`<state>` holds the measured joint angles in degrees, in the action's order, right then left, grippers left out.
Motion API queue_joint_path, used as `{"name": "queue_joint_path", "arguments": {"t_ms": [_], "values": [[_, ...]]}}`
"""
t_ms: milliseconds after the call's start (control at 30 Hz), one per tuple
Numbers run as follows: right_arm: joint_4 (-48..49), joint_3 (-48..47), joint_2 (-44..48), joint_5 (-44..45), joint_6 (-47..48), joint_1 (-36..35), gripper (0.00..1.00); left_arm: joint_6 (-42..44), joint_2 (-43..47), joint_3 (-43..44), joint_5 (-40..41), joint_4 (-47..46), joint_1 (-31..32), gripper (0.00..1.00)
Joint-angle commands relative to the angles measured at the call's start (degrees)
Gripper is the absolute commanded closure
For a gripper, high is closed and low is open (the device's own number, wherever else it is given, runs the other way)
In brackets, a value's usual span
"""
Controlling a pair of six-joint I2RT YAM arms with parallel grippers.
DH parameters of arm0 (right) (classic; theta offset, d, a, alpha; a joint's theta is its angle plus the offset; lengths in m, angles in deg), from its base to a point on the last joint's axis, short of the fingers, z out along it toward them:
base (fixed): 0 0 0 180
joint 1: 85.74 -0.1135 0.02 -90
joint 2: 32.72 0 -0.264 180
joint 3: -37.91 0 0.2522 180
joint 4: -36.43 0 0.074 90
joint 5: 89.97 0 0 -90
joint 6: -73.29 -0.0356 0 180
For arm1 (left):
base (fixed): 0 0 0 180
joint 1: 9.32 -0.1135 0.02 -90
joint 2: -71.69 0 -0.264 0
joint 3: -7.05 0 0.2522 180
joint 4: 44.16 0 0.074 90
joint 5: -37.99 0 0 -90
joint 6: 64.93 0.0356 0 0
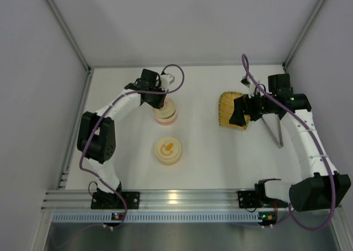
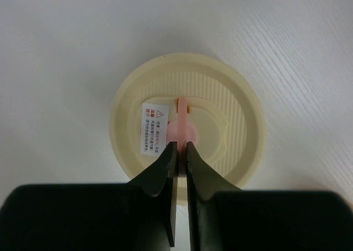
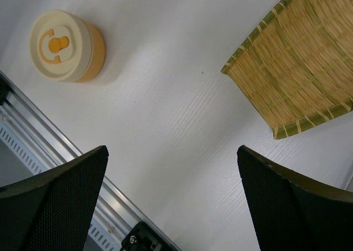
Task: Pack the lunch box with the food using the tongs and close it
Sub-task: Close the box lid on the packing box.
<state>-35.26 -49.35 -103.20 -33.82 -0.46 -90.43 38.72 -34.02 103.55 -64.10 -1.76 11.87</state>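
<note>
The lunch box is round cream tubs. My left gripper [image 2: 180,145] is shut on the pink tab [image 2: 182,131] in the middle of the pink-marked tub's lid [image 2: 231,113], at the back left [image 1: 165,114]. A second tub with an orange-marked lid [image 1: 168,150] stands nearer the front, also in the right wrist view [image 3: 63,41]. My right gripper [image 3: 172,151] is wide open with nothing in it, hovering by the near edge of the yellow woven tray [image 1: 227,106]. The grey tongs [image 1: 274,131] lie on the table right of the tray. No food shows in any view.
The aluminium rail [image 1: 176,198] runs along the table's front edge and shows under the right gripper [image 3: 49,146]. Grey walls close in the table on three sides. The woven tray's corner [image 3: 300,58] fills the upper right of the right wrist view.
</note>
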Motion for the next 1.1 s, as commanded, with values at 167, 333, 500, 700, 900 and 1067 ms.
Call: {"name": "queue_joint_path", "arguments": {"t_ms": [167,333,500,700,900,1067], "values": [[1.5,-0.2,1.1,-0.8,-0.3,0.9,0.01,-0.6,3.3,-1.1,0.5,-1.5,1.3,1.0],[1.5,-0.3,1.0,-0.9,-0.3,0.9,0.01,-0.4,3.1,-1.0,0.2,-1.3,1.5,1.0],[1.8,-0.4,0.7,-0.9,-0.3,0.9,0.01,0.0,2.6,-1.1,0.9,-1.4,2.2,1.0],[1.9,-0.1,0.7,-0.8,-0.4,1.0,0.01,0.2,2.3,-1.0,1.5,-0.9,2.5,1.0],[1.9,0.1,0.8,-0.7,-0.4,1.0,0.01,0.9,3.0,-1.4,2.8,-1.1,3.2,1.0],[1.9,0.1,0.8,-0.8,-0.4,0.9,0.01,1.3,2.7,-2.0,3.0,-1.0,3.9,1.0]]}}
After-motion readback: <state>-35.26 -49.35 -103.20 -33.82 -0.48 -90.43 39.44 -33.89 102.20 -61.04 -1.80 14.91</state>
